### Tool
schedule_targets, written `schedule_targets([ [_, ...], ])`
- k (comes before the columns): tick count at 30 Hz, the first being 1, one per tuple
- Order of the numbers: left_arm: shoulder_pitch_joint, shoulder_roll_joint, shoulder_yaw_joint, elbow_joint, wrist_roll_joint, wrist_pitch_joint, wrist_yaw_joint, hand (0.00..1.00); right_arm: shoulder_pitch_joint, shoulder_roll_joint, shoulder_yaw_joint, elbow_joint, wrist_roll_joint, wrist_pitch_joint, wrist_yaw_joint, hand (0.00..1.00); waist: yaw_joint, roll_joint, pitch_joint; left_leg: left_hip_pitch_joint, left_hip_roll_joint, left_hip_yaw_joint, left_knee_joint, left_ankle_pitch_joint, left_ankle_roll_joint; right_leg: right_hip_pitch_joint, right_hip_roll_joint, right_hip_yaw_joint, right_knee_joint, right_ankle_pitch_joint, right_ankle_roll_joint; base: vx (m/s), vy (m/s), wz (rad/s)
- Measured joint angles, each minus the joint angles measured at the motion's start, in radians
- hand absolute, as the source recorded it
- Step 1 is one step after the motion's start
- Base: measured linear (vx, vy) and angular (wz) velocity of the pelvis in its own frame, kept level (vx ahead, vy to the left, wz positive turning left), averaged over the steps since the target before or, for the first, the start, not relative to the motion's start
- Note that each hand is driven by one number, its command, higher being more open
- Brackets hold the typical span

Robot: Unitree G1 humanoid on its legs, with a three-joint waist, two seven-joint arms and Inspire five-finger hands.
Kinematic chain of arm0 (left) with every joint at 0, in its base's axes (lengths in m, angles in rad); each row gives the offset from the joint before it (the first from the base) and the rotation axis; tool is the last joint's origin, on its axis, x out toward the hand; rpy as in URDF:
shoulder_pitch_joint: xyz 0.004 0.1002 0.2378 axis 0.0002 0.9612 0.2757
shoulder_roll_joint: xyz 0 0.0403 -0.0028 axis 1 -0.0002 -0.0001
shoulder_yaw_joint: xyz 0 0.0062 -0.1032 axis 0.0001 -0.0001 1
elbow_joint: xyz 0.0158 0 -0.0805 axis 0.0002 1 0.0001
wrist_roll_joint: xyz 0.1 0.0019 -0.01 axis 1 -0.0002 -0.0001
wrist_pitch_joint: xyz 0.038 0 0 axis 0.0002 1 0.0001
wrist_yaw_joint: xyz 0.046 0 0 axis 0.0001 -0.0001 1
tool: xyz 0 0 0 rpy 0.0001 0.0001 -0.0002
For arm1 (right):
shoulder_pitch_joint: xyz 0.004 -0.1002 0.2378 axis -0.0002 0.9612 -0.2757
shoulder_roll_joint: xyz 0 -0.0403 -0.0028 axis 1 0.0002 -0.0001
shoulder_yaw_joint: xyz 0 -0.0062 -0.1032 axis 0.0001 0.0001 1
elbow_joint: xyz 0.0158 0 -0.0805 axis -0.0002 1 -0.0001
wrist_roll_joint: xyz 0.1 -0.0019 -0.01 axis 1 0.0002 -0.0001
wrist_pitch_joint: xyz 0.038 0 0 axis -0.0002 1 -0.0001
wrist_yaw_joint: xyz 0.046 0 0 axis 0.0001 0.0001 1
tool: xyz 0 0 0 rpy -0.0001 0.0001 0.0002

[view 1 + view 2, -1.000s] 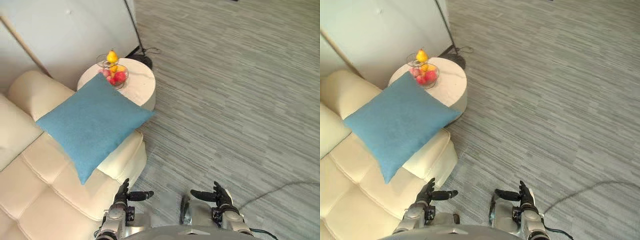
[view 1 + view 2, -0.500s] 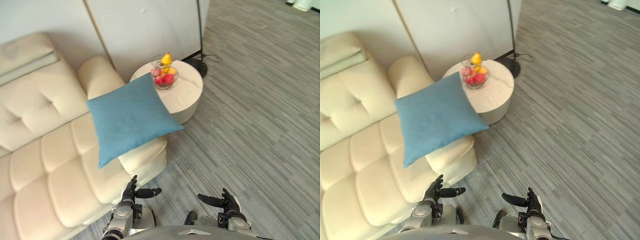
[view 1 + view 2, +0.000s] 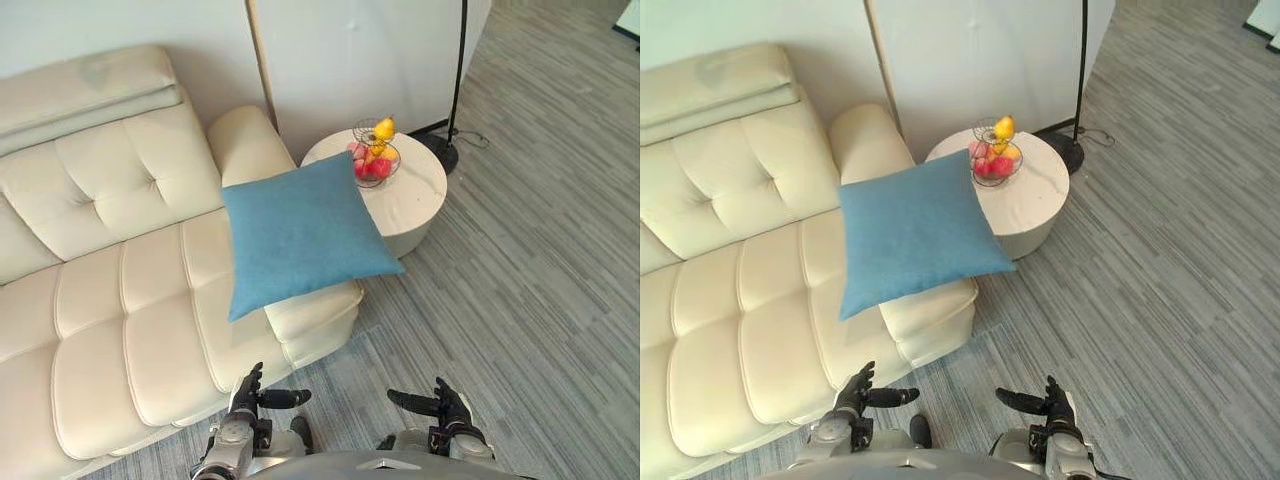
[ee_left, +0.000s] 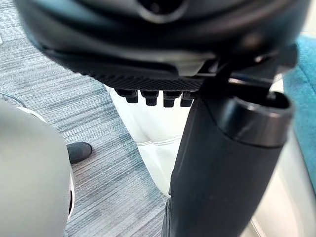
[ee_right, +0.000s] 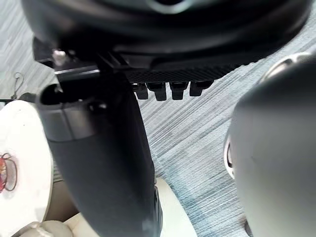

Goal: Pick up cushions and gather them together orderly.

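Observation:
A blue square cushion [image 3: 300, 233] leans at the right end of a cream tufted sofa [image 3: 100, 290], one corner hanging over the seat's edge toward the round side table. My left hand [image 3: 246, 393] is low in front of the sofa's front corner, fingers straight, thumb pointing right. My right hand [image 3: 446, 404] hovers over the grey floor, fingers straight, thumb pointing left. Both hands hold nothing and are well short of the cushion. In the left wrist view the cushion's blue edge [image 4: 303, 94] shows past the thumb.
A round white side table [image 3: 400, 190] stands right of the sofa with a wire bowl of fruit [image 3: 373, 160] on it. A black floor lamp pole and base [image 3: 445, 150] stand behind it by the wall. Grey striped carpet [image 3: 530, 290] spreads to the right.
The camera has swung toward the sofa, so more of its seat and back show and the cushion sits nearer the middle. Both hands keep the same open pose.

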Motion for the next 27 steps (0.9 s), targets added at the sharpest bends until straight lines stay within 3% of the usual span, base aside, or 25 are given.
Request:
schedule_targets([
  [1,-0.001,0.004,0.002,0.008,0.000,-0.001,-0.002,1.00,0.003,0.000,0.007,-0.001,-0.009,0.001,0.001,1.00,-0.005,-0.007,0.003,0.019,-0.018,-0.022,-0.037,0.012,0.008,-0.036,-0.048,-0.001,0.134,-0.029,0.010,-0.03,0.094,0.32],
  [3,-0.001,0.012,0.002,0.017,-0.001,-0.002,-0.001,1.00,-0.003,0.002,0.007,-0.004,-0.010,0.001,0.001,1.00,-0.014,-0.017,0.006,0.034,-0.031,-0.050,-0.058,0.017,0.015,-0.087,-0.092,0.028,0.288,-0.031,0.003,-0.04,0.078,0.42],
  [5,0.006,0.028,0.003,0.018,-0.001,-0.002,0.000,1.00,-0.004,0.006,0.010,-0.006,-0.010,0.000,0.002,1.00,-0.026,-0.038,0.006,0.057,-0.045,-0.096,-0.071,0.020,0.026,-0.134,-0.112,0.127,0.398,-0.037,-0.024,-0.01,0.007,0.73],
  [6,0.013,0.036,0.013,0.019,-0.004,-0.001,0.003,1.00,-0.002,0.014,0.016,-0.006,-0.010,-0.004,0.002,1.00,-0.028,-0.044,0.003,0.055,-0.039,-0.135,-0.070,0.022,0.028,-0.143,-0.069,0.230,0.363,-0.095,-0.037,-0.01,-0.049,0.90],
  [7,0.012,0.036,0.015,0.019,-0.003,-0.001,0.006,1.00,-0.003,0.015,0.018,-0.006,-0.010,-0.004,0.006,1.00,-0.030,-0.045,0.003,0.052,-0.034,-0.161,-0.067,0.021,0.027,-0.146,-0.039,0.282,0.320,-0.107,-0.037,-0.02,-0.088,0.85],
  [10,0.013,0.040,0.015,0.019,-0.003,-0.002,0.007,1.00,-0.003,0.017,0.023,-0.001,-0.009,-0.005,0.004,1.00,-0.035,-0.055,-0.003,0.040,-0.038,-0.220,-0.067,0.026,0.006,-0.157,0.026,0.409,0.136,-0.069,-0.015,0.00,-0.137,0.77],
  [11,0.008,0.044,0.015,0.035,-0.003,-0.003,0.008,1.00,-0.004,0.023,0.021,0.006,0.001,-0.002,0.006,1.00,-0.040,-0.072,-0.008,0.045,-0.057,-0.246,-0.070,0.031,-0.009,-0.142,0.015,0.412,0.082,0.002,-0.001,0.10,-0.136,0.57],
  [12,0.014,0.029,0.023,0.038,-0.005,-0.003,0.014,1.00,-0.004,0.017,0.023,0.011,0.000,-0.003,0.004,1.00,-0.038,-0.048,-0.020,0.047,-0.036,-0.252,-0.083,0.041,-0.017,-0.130,0.033,0.401,0.047,0.005,-0.003,0.16,-0.141,0.40],
  [15,0.029,0.007,0.052,0.038,-0.005,-0.004,0.020,1.00,-0.003,0.003,0.018,0.023,0.004,0.002,0.003,1.00,-0.038,-0.017,-0.036,0.062,-0.001,-0.250,-0.103,0.037,-0.031,-0.079,0.079,0.390,-0.041,0.034,-0.015,0.15,-0.089,-0.03],
  [20,0.029,0.013,0.053,0.038,-0.005,-0.004,0.018,1.00,0.007,0.024,0.015,0.025,0.008,0.005,-0.002,1.00,-0.043,-0.046,-0.047,0.102,0.019,-0.266,-0.106,0.024,-0.050,0.015,0.106,0.358,-0.129,0.044,-0.020,0.11,-0.068,0.12],
  [25,0.020,0.024,0.051,0.037,-0.005,-0.004,0.014,1.00,0.009,-0.015,-0.008,0.018,0.013,0.013,0.031,1.00,-0.044,-0.047,-0.051,0.103,0.002,-0.267,-0.103,0.023,-0.049,0.042,0.092,0.350,-0.167,0.056,-0.009,0.05,0.034,0.08],
  [27,0.027,0.024,0.053,0.021,-0.014,-0.003,0.011,1.00,0.041,-0.043,0.007,-0.074,0.012,0.022,0.023,1.00,-0.045,-0.047,-0.052,0.100,-0.005,-0.270,-0.099,0.021,-0.045,0.044,0.080,0.348,-0.169,0.059,-0.005,-0.01,0.051,0.06],
])
